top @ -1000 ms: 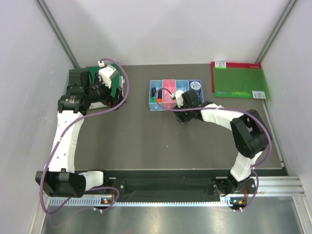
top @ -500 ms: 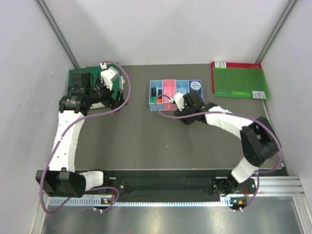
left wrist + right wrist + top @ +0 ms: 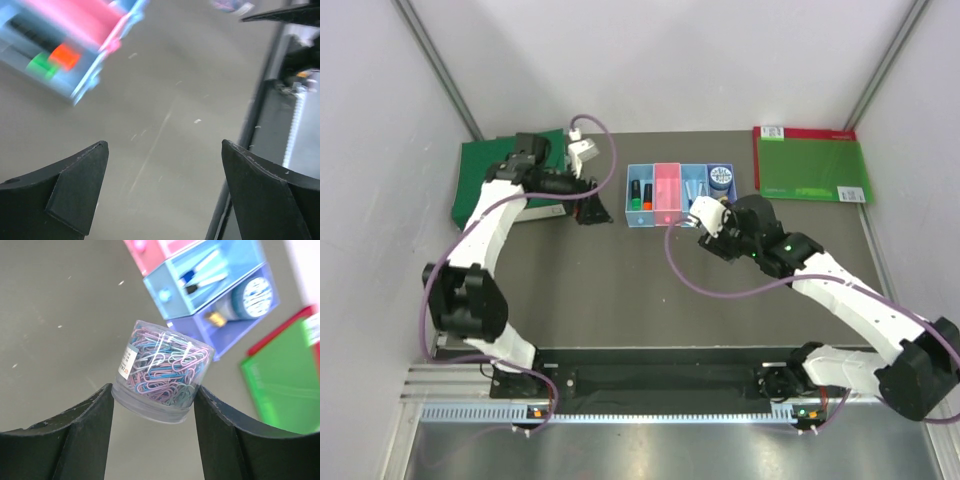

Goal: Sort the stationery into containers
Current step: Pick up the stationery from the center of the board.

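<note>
Just right of centre in the top view, the right gripper point(image 3: 152, 407) is clamped on the clear clip box point(image 3: 160, 372), full of pastel paper clips, above the table point(image 3: 620, 290) just in front of the trays point(image 3: 645, 222). Left of centre, the left gripper point(image 3: 164, 145) hangs with its jaws wide apart and nothing between them. Farther back, the leftmost light blue tray holds the green-capped highlighter point(image 3: 635, 203) and the orange-capped highlighter point(image 3: 647, 203). The rightmost tray holds the round tin point(image 3: 720, 178).
</note>
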Motion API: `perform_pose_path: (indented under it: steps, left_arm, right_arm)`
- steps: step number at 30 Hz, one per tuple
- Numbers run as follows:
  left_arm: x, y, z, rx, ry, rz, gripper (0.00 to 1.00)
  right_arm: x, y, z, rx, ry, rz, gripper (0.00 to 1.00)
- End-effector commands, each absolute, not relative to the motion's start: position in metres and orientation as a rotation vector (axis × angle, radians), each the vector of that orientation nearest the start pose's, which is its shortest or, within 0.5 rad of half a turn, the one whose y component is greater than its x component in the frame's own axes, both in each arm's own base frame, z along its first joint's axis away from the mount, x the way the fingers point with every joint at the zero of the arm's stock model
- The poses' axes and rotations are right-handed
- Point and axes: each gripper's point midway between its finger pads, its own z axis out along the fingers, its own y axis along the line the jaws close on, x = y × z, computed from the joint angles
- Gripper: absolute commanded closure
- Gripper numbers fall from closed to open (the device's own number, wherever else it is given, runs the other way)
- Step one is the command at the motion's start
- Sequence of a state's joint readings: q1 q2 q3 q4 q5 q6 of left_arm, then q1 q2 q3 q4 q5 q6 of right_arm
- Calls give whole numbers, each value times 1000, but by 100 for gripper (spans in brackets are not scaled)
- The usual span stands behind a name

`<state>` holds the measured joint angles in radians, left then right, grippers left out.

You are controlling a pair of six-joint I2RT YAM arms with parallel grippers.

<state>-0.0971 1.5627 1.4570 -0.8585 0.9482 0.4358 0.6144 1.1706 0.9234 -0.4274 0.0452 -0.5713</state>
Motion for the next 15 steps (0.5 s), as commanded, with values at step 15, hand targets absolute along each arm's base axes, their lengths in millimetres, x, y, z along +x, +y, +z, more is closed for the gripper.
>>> perform_pose_path:
  steps: [15]
  left_arm:
    - [327,-314,285,1271,1669,-1582,2]
  right_arm:
    - [274,202,280,-1341,1389,-309,64]
